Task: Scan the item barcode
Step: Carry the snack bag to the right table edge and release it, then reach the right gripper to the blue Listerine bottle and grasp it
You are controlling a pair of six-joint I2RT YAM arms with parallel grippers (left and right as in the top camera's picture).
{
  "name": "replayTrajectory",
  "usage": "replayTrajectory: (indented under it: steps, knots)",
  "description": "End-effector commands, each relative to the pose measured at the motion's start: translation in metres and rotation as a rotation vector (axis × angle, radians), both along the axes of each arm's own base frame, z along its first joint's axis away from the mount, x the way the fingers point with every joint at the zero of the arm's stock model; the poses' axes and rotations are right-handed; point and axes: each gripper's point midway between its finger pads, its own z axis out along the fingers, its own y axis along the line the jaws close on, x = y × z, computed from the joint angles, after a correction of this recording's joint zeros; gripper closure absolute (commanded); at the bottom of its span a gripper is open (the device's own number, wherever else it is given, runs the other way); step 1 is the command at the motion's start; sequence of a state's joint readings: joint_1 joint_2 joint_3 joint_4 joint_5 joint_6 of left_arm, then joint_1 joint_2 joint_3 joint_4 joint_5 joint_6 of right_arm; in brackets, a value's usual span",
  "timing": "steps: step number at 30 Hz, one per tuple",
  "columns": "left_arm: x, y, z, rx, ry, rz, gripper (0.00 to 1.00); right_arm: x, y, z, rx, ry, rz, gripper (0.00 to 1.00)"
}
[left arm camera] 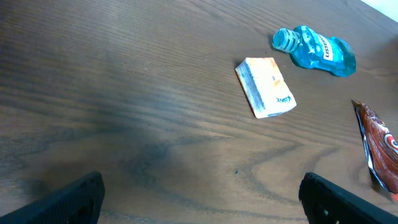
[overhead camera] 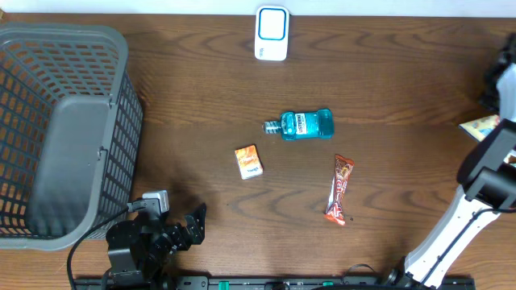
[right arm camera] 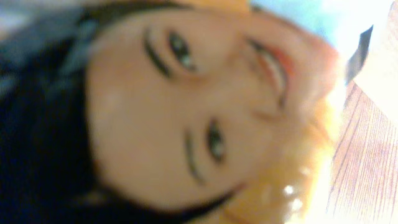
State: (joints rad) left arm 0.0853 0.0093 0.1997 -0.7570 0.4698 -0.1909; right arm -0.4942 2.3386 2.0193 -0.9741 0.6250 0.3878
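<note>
Glossy printed pack [overhead camera: 480,125] is at the worktop's [overhead camera: 201,97] right edge and fills my right wrist view as a blurred face graphic. Right end effector [overhead camera: 492,135] is clenched, on that pack as far as I can judge; fingers are hidden. Left end effector [overhead camera: 190,227] is released beside the basket [overhead camera: 48,48]. Risks: scanner [overhead camera: 271,34] is well apart, so the thin pack could slip or twist. Can't locate the barcode, so it may face away. A low sweep could clip the mouthwash bottle [overhead camera: 302,124].

A colourful packet [overhead camera: 481,126] bearing a dark-haired face, at the tabletop's [overhead camera: 201,121] right edge, well apart from the white scanner [overhead camera: 271,33] on its far edge.
</note>
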Motion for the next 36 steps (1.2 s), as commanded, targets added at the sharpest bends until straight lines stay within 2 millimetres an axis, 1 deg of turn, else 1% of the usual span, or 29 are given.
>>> replayTrajectory:
  steps: [1, 3, 4, 5, 7, 9, 10, 13, 14, 16, 17, 19, 22, 25, 27, 29, 33, 35, 36]
  knots:
    - [-0.001, -0.001, 0.0, -0.015, 0.005, 0.001, 0.0, -0.007, -0.01, 0.005, 0.0, -0.022, -0.029, 0.91]
    - [-0.001, -0.001, 0.0, -0.015, 0.005, 0.0, 0.0, -0.009, -0.014, 0.003, 0.024, -0.038, -0.038, 0.75]
    - [-0.001, -0.001, 0.0, -0.015, 0.005, 0.0, 0.0, -0.009, -0.014, 0.002, 0.042, -0.048, -0.037, 0.5]
    - [-0.001, -0.001, 0.0, -0.015, 0.005, 0.0, 0.0, -0.009, -0.013, 0.001, 0.059, -0.058, -0.036, 0.36]
    - [-0.001, -0.001, 0.0, -0.015, 0.005, 0.0, 0.0, -0.006, -0.009, 0.005, 0.086, -0.087, -0.026, 0.12]
    - [-0.001, -0.001, 0.0, -0.015, 0.005, 0.001, 0.0, 0.0, -0.004, 0.014, 0.11, -0.129, -0.009, 0.01]
    - [-0.001, -0.001, 0.0, -0.015, 0.005, 0.001, 0.0, 0.004, 0.001, 0.021, 0.125, -0.159, 0.004, 0.01]
    - [-0.001, -0.001, 0.0, -0.015, 0.005, 0.001, 0.0, 0.019, 0.018, 0.056, 0.163, -0.275, 0.057, 0.01]
    - [-0.001, -0.001, 0.0, -0.015, 0.005, 0.001, 0.0, 0.027, 0.03, 0.081, 0.185, -0.348, 0.097, 0.01]
    - [-0.001, -0.001, 0.0, -0.015, 0.005, 0.001, 0.0, 0.036, 0.048, 0.111, 0.221, -0.445, 0.153, 0.01]
    - [-0.001, -0.001, 0.0, -0.015, 0.005, 0.001, 0.0, 0.041, 0.061, 0.132, 0.246, -0.51, 0.184, 0.01]
    - [-0.001, -0.001, 0.0, -0.015, 0.005, 0.001, 0.0, 0.047, 0.085, 0.163, 0.294, -0.608, 0.236, 0.01]
    - [-0.001, -0.001, 0.0, -0.015, 0.005, 0.001, 0.0, 0.055, 0.134, 0.209, 0.39, -0.735, 0.368, 0.01]
    - [-0.001, -0.001, 0.0, -0.015, 0.005, 0.001, 0.0, 0.062, 0.188, 0.238, 0.463, -0.787, 0.526, 0.01]
    - [-0.001, -0.001, 0.0, -0.015, 0.005, 0.001, 0.0, 0.065, 0.22, 0.243, 0.485, -0.764, 0.636, 0.01]
    - [-0.001, -0.001, 0.0, -0.015, 0.005, 0.0, 0.0, 0.069, 0.255, 0.24, 0.499, -0.712, 0.749, 0.01]
    - [-0.001, -0.001, 0.0, -0.015, 0.005, 0.0, 0.0, 0.072, 0.336, 0.219, 0.511, -0.54, 1.069, 0.01]
    - [-0.001, -0.001, 0.0, -0.015, 0.005, 0.001, 0.0, 0.066, 0.375, 0.205, 0.498, -0.431, 1.265, 0.01]
    - [-0.001, -0.001, 0.0, -0.015, 0.005, 0.0, 0.0, 0.06, 0.396, 0.196, 0.486, -0.36, 1.386, 0.01]
